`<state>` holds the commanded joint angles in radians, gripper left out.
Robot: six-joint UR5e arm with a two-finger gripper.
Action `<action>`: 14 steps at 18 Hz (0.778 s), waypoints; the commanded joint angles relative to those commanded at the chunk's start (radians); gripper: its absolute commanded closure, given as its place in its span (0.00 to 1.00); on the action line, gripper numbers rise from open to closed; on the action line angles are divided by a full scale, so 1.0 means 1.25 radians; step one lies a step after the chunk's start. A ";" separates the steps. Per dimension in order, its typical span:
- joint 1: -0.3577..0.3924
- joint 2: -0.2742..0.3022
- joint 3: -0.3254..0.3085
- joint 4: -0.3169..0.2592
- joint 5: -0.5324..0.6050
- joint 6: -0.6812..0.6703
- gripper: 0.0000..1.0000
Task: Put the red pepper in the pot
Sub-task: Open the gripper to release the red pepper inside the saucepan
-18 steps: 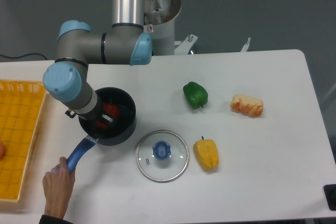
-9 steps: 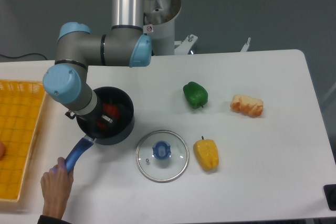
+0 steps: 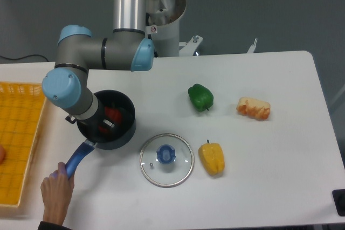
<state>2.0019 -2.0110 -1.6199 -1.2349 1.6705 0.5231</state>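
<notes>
The dark pot (image 3: 125,133) stands at the left of the table, its blue handle (image 3: 77,158) pointing to the front left. My gripper (image 3: 107,123) reaches down into the pot, largely hidden under the arm's grey wrist (image 3: 81,103). The red pepper (image 3: 112,114) shows inside the pot, right at the fingers, and the gripper looks shut on it. Whether the pepper touches the pot's bottom cannot be told.
A person's hand (image 3: 55,188) holds the end of the pot's handle. The glass lid (image 3: 167,160) with a blue knob lies right of the pot. A green pepper (image 3: 201,97), a yellow pepper (image 3: 212,158) and a bread roll (image 3: 253,108) lie further right. A yellow crate (image 3: 19,144) stands at the left edge.
The pot and the hand on its handle have shifted slightly to the left. The red pepper stays inside the pot at the gripper.
</notes>
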 joint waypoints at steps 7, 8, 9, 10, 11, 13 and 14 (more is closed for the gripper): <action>-0.006 -0.001 0.000 0.001 0.001 0.000 0.39; -0.006 -0.001 -0.001 0.001 0.001 0.000 0.39; -0.006 -0.001 -0.001 0.001 0.001 0.000 0.36; -0.006 -0.001 -0.004 0.001 0.001 0.001 0.30; -0.006 -0.001 -0.005 0.001 0.002 0.001 0.29; -0.010 -0.005 -0.005 0.002 0.023 0.000 0.27; -0.010 -0.005 -0.005 0.002 0.029 0.000 0.24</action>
<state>1.9896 -2.0172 -1.6260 -1.2318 1.7072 0.5231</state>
